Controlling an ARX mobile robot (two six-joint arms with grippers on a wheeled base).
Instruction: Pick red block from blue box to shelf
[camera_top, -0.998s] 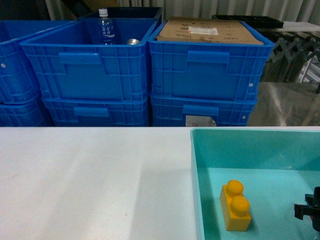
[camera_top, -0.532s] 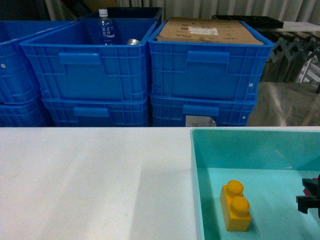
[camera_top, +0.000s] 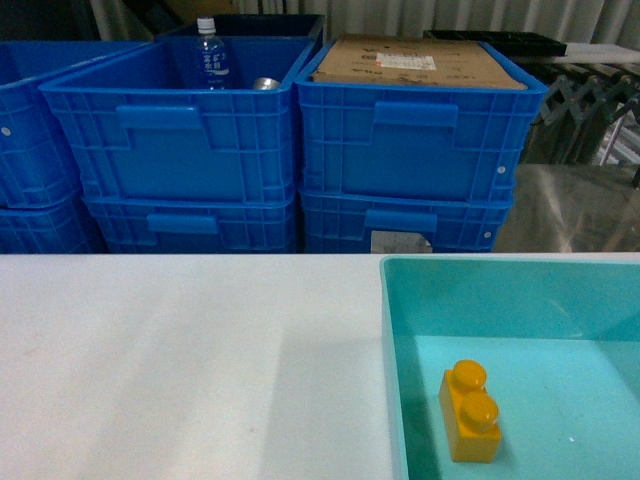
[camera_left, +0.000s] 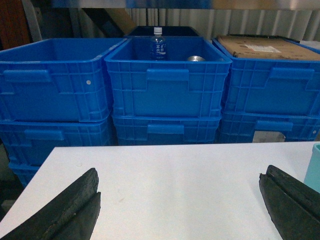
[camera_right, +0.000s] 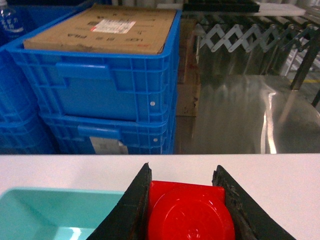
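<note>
Right, my right end effector (camera_right: 182, 200) is clamped on the red block (camera_right: 190, 212), both black fingers (camera_right: 132, 210) pressed flat against its opposite sides, a round stud facing the wrist camera. It's lifted clear, sitting above the right side of the teal box (camera_right: 45, 210) with the white tabletop (camera_right: 280, 175) beneath. This brick looks like hard, light, hollow plastic: stiff, nothing to crush, but smooth-walled, so I judge a grip across the flat sides, below the studs, is the safe hold, and a fast swing could let it slip. My left end effector (camera_left: 180, 210) hangs spread wide and empty over the bare tabletop. In the head view neither end effector shows; only the yellow-orange two-stud brick (camera_top: 470, 410) lies on the box floor. Beyond the tabletop edge stand stacked royal-blue ribbed crates (camera_top: 170, 140), one holding a water bottle (camera_top: 210, 55), one topped with cardboard (camera_right: 105, 27). To the right, a shiny steel surface (camera_right: 240, 115), likely the shelf I'm heading for.
</note>
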